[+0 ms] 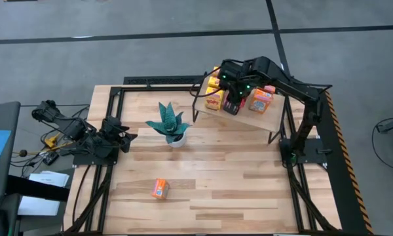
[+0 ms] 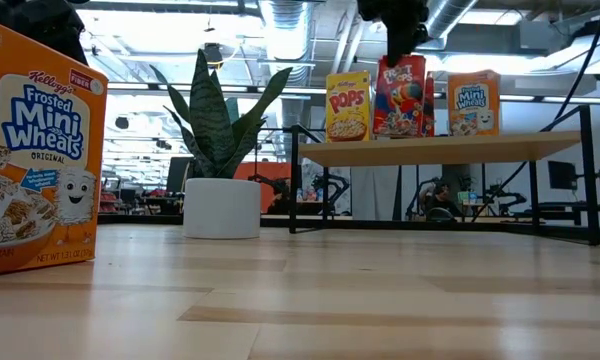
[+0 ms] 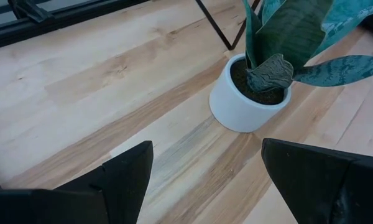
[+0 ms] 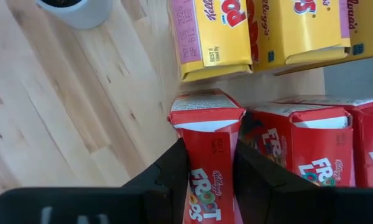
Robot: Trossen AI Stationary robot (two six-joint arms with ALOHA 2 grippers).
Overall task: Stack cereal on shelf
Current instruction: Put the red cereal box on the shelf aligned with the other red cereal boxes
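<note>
Over at the shelf (image 1: 265,121), the right gripper (image 4: 210,163) is clamped on a red Froot Loops box (image 4: 208,155), setting it in front of the other red boxes (image 4: 311,143), beside the yellow ones (image 4: 261,31). Next it probably needs to let go cleanly without tipping it. Left gripper (image 3: 202,180) sits wide open near the plant (image 3: 267,68). One orange box (image 1: 160,189) is out on the table (image 1: 236,196), so that's likely next.

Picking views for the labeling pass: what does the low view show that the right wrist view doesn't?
Only the low view: the orange box alone on the table, the orange box on the shelf, the whole plant, the shelf's legs.

Only the right wrist view: the right end effector shut on the red box, with more red boxes behind.

Both: the held red box, yellow boxes, the plant's white pot.
</note>
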